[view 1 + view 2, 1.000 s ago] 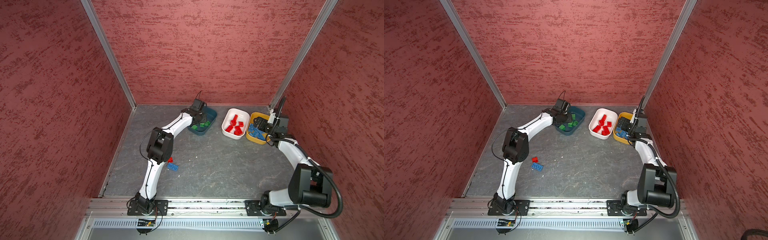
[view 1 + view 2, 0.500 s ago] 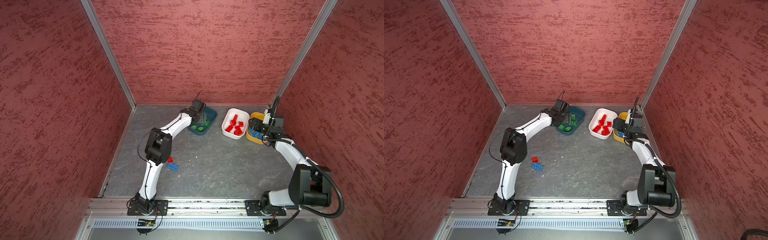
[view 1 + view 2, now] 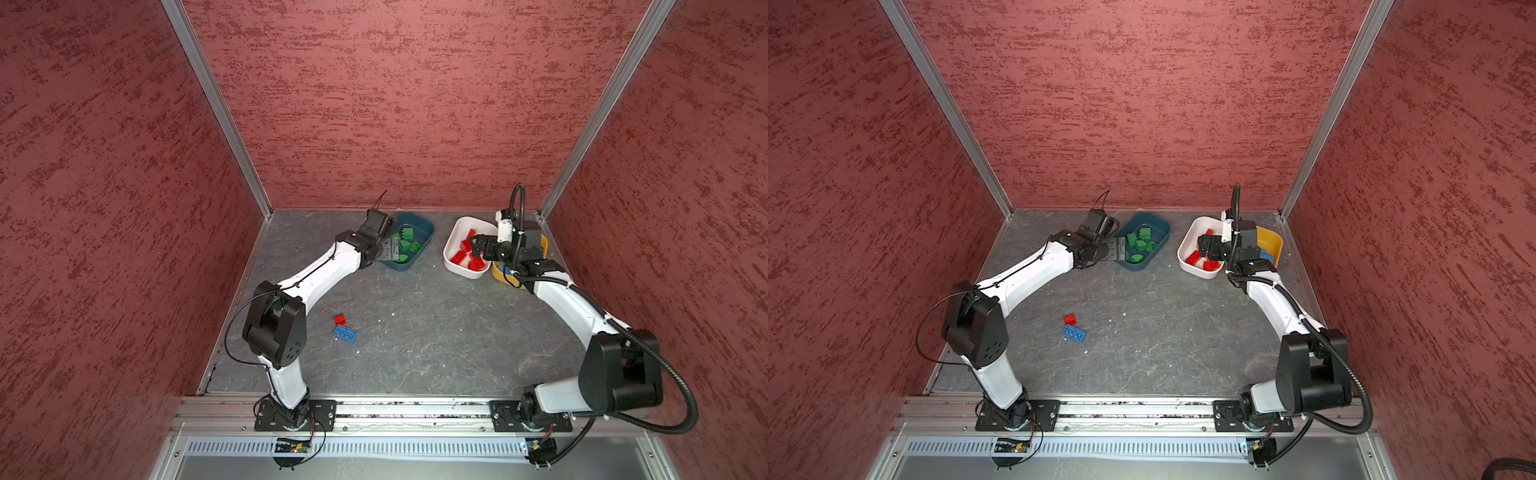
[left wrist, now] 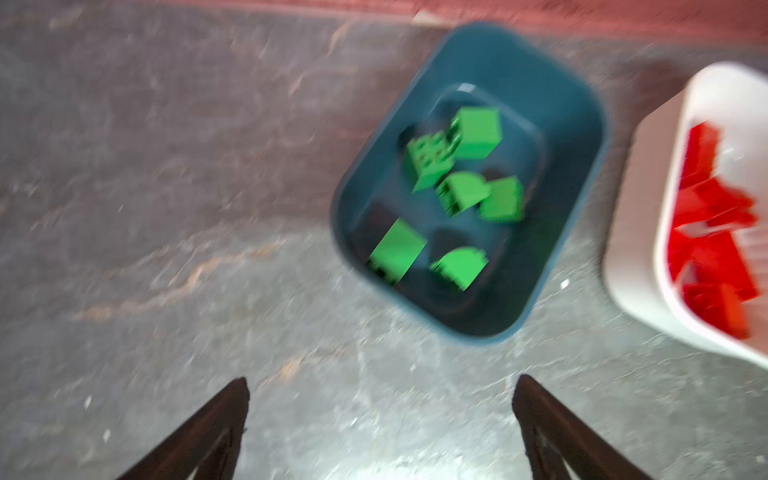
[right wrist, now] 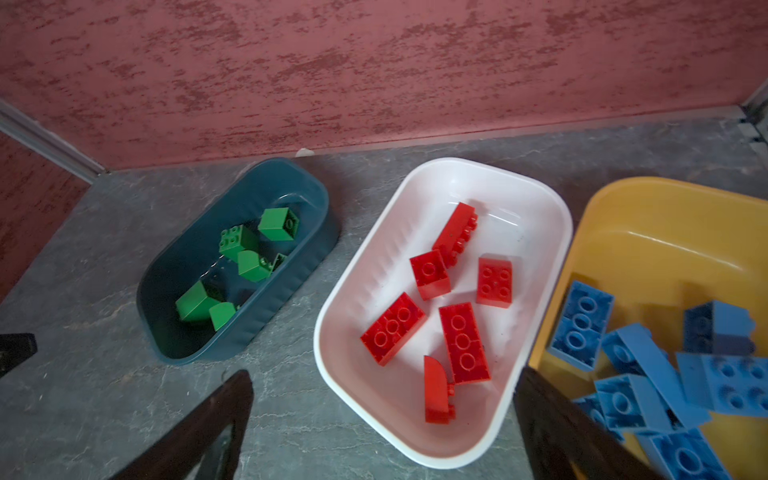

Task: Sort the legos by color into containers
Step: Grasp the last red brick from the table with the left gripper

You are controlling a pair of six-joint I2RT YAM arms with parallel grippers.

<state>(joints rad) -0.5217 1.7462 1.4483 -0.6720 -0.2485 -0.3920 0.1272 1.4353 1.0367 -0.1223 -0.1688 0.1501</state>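
Left fingers (image 4: pixel 216 424): wide apart, with nothing between them; in both top views they are at the left rim of the teal tub (image 3: pixel 422 224).
Right fingers (image 5: pixel 208 424): also wide apart and empty; in both top views they hang over the right part of the white tub (image 5: pixel 528 249).
Green legos (image 5: pixel 239 243): six pieces, all inside the teal tub, at the upper centre of the top views.
Red legos (image 5: pixel 463 340): six pieces lie in the white tub, just right of the teal one.
Blue legos (image 5: pixel 582 328): a heap in the yellow tub (image 5: pixel 665 216), the rightmost tub, close against the white one.
Loose red brick (image 3: pixel 340 319): on the grey surface (image 3: pixel 436 332), lower left of centre, well apart from the tubs.
Loose blue brick (image 3: pixel 345 333): just below the red one; I cannot tell if they touch.
Left wrist view: blurred.
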